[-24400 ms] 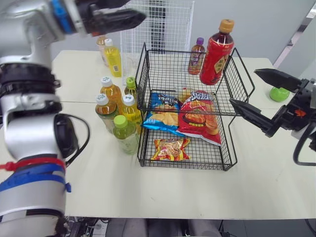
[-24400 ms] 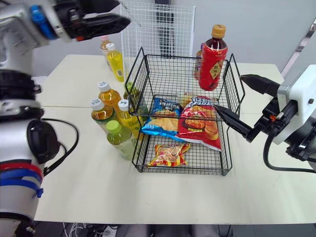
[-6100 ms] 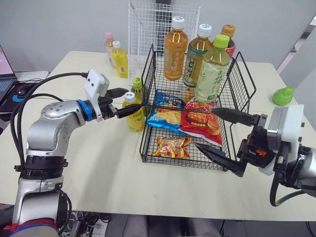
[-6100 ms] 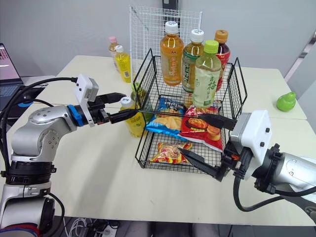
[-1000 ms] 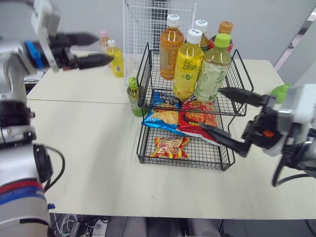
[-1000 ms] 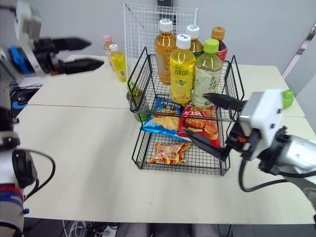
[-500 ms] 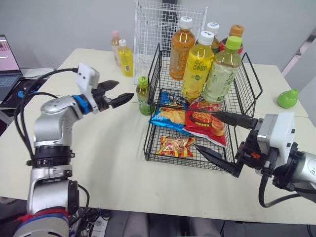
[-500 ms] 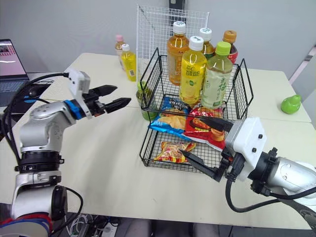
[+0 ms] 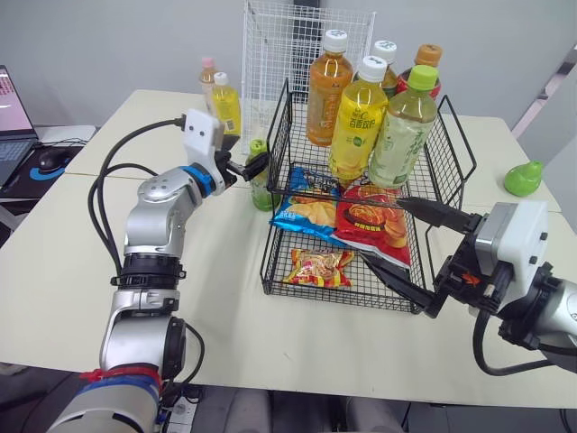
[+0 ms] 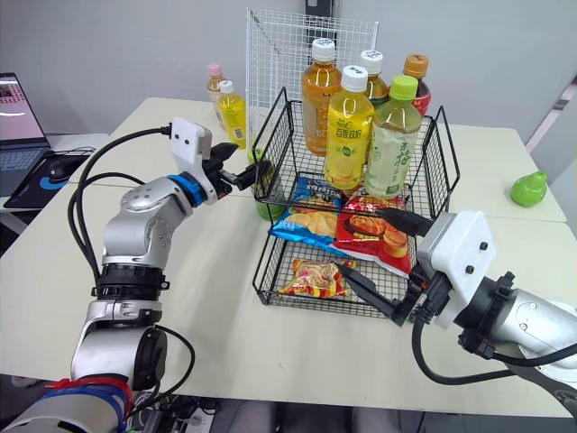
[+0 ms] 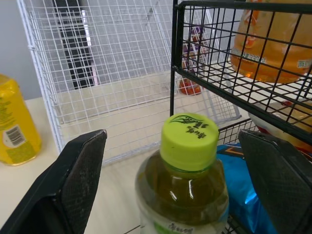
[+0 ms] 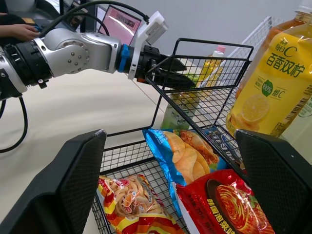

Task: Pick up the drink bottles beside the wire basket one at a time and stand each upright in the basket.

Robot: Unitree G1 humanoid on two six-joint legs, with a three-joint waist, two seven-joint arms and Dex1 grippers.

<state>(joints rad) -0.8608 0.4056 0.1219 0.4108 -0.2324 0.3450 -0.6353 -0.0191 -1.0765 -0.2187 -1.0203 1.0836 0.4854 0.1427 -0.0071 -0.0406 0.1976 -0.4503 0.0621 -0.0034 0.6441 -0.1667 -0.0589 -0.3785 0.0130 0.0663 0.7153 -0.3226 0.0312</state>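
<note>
drink bottles, nine counted. five upright in the top tier of the black wire basket (image 9: 361, 287): an orange-tea bottle (image 9: 326, 90) with a white cap, a yellow bottle (image 9: 356, 122) with a white cap, a pale green bottle (image 9: 401, 135) with a green cap, a white-capped bottle (image 9: 386, 54) behind those, and a red bottle (image 9: 427, 59) with an orange cap at the back right. one small green-capped bottle (image 9: 260, 180) upright on the counter (image 9: 225, 307), just beside the basket's left side. two more farther back on the counter, near a white wire grid (image 9: 279, 54): a small yellow bottle (image 9: 225, 106) and a pink-capped bottle (image 9: 209, 77) behind it. a purple-capped one at the back, seen through the grid.

three snack bags in the basket: a blue bag (image 9: 306, 212) and a red bag (image 9: 370, 225) side by side under the top tier, a yellow-and-red bag (image 9: 315, 266) lower down at the front. one green pear-shaped thing (image 9: 521, 179) on the counter, well to the right.

left gripper (image 9: 251, 162) level with the green-capped bottle's neck, fingers spread wide, one on each side of the cap with a clear gap on both sides, touching nothing, holding nothing. right gripper (image 9: 383, 230) at the basket's front right, fingers spread wide and empty, close to the red bag; contact with the wire cannot be told.
</note>
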